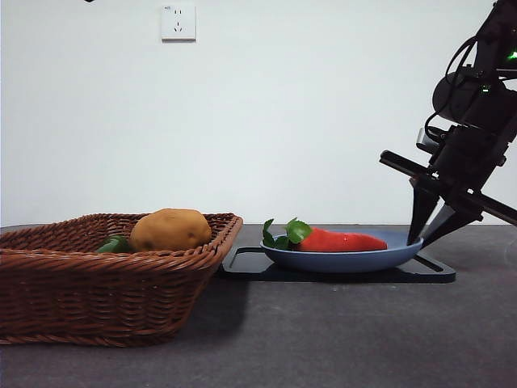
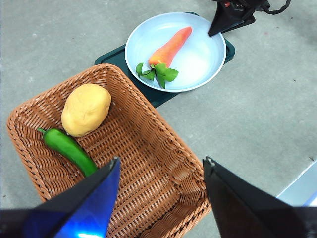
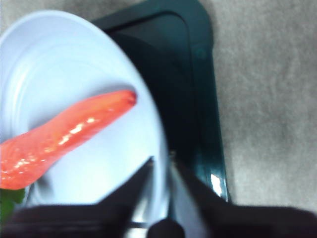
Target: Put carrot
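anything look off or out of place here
Nothing stands out. The carrot lies flat in the blue plate on the dark tray; the potato and green pepper lie in the basket. The right pincer is at the plate's rim.

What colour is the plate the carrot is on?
Light blue plate; the left wrist view shows it best.

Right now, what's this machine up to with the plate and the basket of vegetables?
The carrot lies in a pale blue plate that sits on a dark tray. The right gripper is down at the plate's rim by the carrot's thin end, jaws nearly together and holding nothing. The left gripper hangs open above the wicker basket, which holds a potato and a green pepper. The carrot is not in the basket.
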Robot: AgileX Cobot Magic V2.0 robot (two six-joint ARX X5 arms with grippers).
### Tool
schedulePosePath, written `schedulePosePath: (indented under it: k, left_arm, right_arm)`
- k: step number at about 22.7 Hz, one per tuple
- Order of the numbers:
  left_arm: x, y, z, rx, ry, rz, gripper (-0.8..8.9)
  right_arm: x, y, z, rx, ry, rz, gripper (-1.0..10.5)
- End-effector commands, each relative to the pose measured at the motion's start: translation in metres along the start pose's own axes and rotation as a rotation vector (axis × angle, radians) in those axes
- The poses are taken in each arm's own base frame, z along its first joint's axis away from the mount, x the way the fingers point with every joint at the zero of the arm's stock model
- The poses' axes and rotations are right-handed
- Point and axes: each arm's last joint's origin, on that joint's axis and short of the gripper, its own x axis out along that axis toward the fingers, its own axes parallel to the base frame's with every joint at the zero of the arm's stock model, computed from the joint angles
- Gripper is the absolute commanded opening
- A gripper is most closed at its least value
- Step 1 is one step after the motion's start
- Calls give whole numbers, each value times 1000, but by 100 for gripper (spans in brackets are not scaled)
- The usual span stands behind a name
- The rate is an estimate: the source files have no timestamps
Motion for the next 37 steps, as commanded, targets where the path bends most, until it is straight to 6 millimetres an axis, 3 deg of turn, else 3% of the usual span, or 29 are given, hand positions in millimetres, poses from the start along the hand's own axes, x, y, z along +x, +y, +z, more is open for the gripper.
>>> schedulePosePath:
  k: [1,5,10,14,17,21,28,34,37]
  left_arm:
    - [-2,-2,4,10,-17,-7,297]
    - [-2,-1,10,2,-92,52,297]
    - [-1,-2,36,11,-339,185,290]
    - [6,1,48,37,-414,238,8]
    - [11,10,46,91,-353,295,6]
    - [14,26,38,100,-245,357,6]
    - [14,53,17,55,-167,298,6]
    - [5,60,-27,-17,-262,305,6]
    - [-2,57,-55,-100,-301,223,6]
  right_arm:
    - [2,1,5,4,-10,5,220]
    - [-12,5,4,-8,-25,11,220]
    - [-77,27,-6,-92,-107,31,196]
    - [-135,54,-34,-262,-166,26,3]
    - [-173,77,-66,-391,-240,-82,4]
    - [-196,93,-96,-478,-338,-105,4]
    - [-209,95,-152,-589,-599,-97,4]
    - [-191,65,-195,-593,-787,-54,4]
    - [-177,47,-212,-588,-860,-20,4]
